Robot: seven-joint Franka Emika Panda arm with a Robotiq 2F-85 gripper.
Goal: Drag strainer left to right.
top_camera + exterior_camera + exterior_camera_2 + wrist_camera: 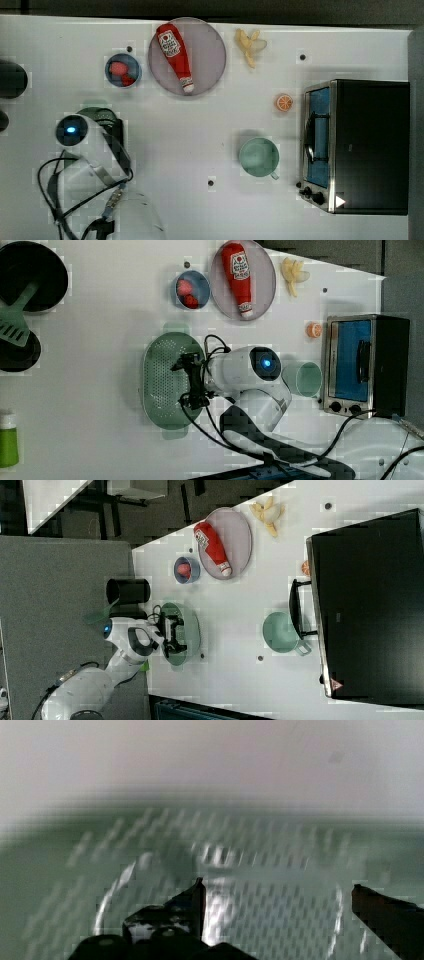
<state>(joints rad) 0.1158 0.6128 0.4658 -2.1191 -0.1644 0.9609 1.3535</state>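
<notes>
White table (pixel 210 145) beneath strainer (pixel 167 380), seemingly matte

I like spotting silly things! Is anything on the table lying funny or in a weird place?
Yes: the red plastic ketchup bottle lies flat on the round grey plate instead of standing up. A peeled yellow banana and an orange slice sit straight on the white table. Nothing looks spilled or broken.

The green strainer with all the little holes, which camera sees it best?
The left view: the strainer shows almost whole under the open gripper. The top view hides most behind the arm. The right view shows it smaller. The wrist view shows blurry holes.
</notes>
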